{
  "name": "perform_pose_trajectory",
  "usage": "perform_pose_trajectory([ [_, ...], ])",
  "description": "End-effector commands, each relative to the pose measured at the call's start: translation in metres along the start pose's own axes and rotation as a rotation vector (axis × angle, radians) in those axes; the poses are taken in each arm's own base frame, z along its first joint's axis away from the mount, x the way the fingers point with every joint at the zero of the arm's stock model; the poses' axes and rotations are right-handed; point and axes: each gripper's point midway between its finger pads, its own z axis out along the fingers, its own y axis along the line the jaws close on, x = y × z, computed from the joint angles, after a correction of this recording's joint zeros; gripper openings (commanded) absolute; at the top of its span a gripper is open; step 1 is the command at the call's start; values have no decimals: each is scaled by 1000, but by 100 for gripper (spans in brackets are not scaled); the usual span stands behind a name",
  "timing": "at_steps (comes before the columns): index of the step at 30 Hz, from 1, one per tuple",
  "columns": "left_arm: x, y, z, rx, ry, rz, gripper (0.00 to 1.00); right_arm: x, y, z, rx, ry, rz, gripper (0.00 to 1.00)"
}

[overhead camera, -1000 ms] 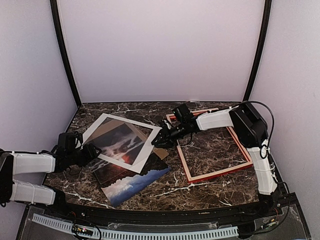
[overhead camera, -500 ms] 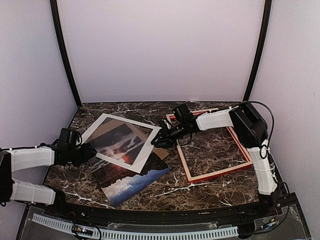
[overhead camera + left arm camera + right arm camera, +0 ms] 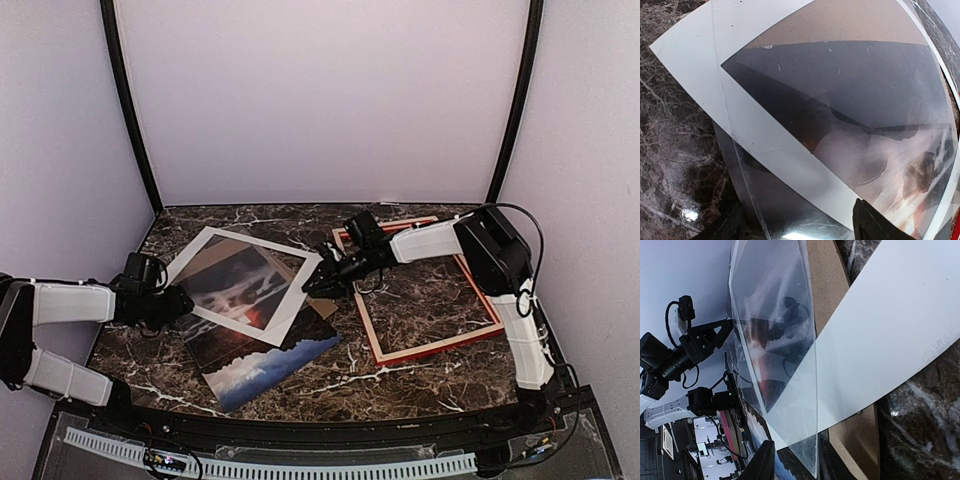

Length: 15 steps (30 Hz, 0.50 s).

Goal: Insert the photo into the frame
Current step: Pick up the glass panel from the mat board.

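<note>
While my right end effector (image 3: 311, 286) is part open around the clear pane's edge and my left end effector (image 3: 182, 301) is gaping wide at nine o'clock, I am judging a slow lift best, baring the photo (image 3: 268, 368) at seven o'clock for the frame (image 3: 430, 350) at three o'clock.

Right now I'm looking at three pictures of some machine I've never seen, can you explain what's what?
It is two robot arms bolted at the near edge of a marble table. One picture looks down from above; the other two come from cameras on each wrist. On it lie a red frame, a white mat over a brown board, and the photo poking out beneath. The right end effector is part open at a clear sheet's corner; the left end effector is open, empty.
</note>
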Motion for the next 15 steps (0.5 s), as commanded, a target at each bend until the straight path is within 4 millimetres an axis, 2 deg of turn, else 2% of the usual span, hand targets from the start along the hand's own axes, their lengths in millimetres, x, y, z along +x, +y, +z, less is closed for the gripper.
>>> perform_pose_trajectory([
  [1, 5, -7, 3, 44, 39, 11, 74, -5, 6, 10, -15, -5, -32, 30],
  [15, 11, -14, 1, 117, 31, 22, 70, 0, 12, 25, -27, 22, -44, 31],
])
